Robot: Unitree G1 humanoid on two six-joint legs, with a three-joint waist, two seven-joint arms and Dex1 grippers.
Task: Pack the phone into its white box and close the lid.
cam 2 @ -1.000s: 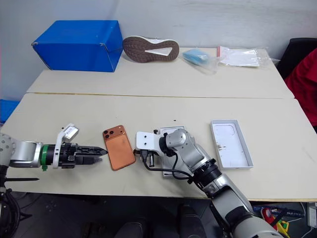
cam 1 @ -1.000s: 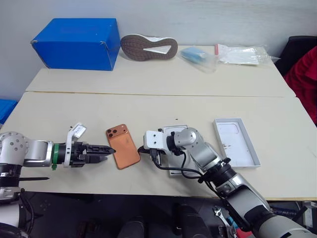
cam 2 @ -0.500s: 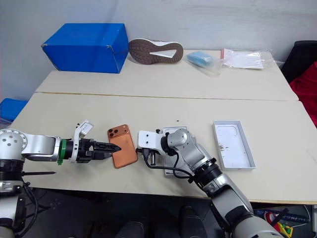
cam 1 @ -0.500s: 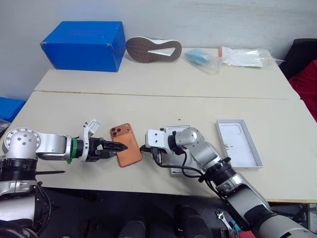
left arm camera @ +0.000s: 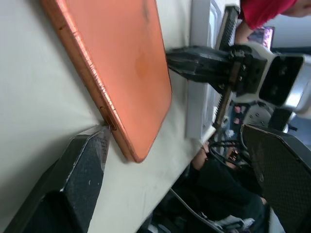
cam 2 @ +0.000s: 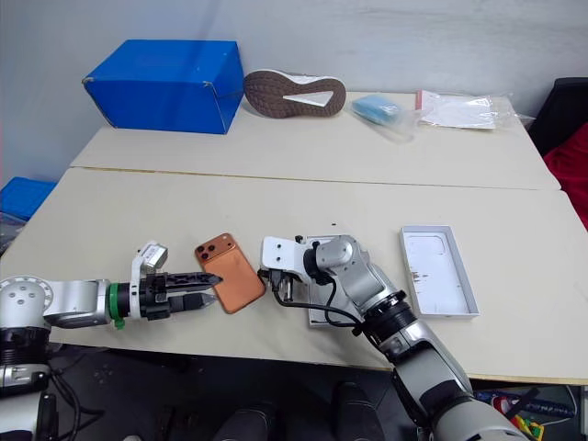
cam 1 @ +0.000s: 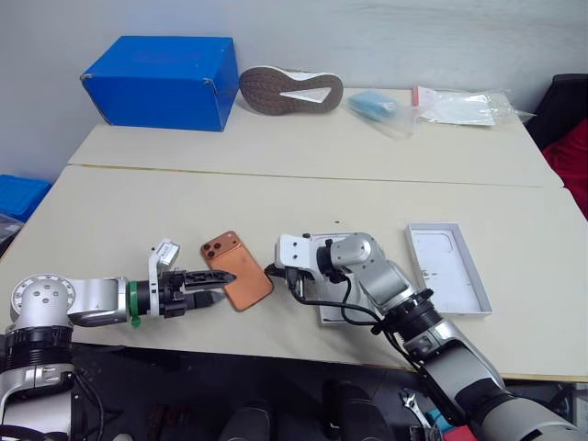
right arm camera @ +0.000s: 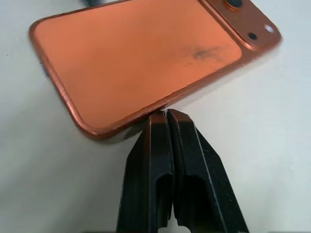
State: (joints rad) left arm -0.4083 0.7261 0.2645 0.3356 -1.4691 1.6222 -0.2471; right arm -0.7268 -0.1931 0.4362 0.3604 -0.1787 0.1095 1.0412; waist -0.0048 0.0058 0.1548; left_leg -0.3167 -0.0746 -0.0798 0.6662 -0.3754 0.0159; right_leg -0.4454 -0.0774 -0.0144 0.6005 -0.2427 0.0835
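The white box (cam 1: 333, 292) and the lid (cam 1: 446, 267) lie right of the phone (cam 1: 237, 269). The wide-open left gripper (cam 1: 217, 279) and closed, empty right gripper (cam 1: 273, 272) flank the phone.

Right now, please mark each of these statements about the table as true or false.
1. The slim orange smartphone lies camera side up on the table. True.
2. The right gripper has its fingers wide apart. False: they are pressed shut, tips at the phone's edge.
3. The phone is already inside the shallow white cardboard tray. False: it lies on the table beside it.
4. The left gripper is open at the phone's other side. True.
5. The white cardboard lid covers the tray. False: it lies apart, to the right.
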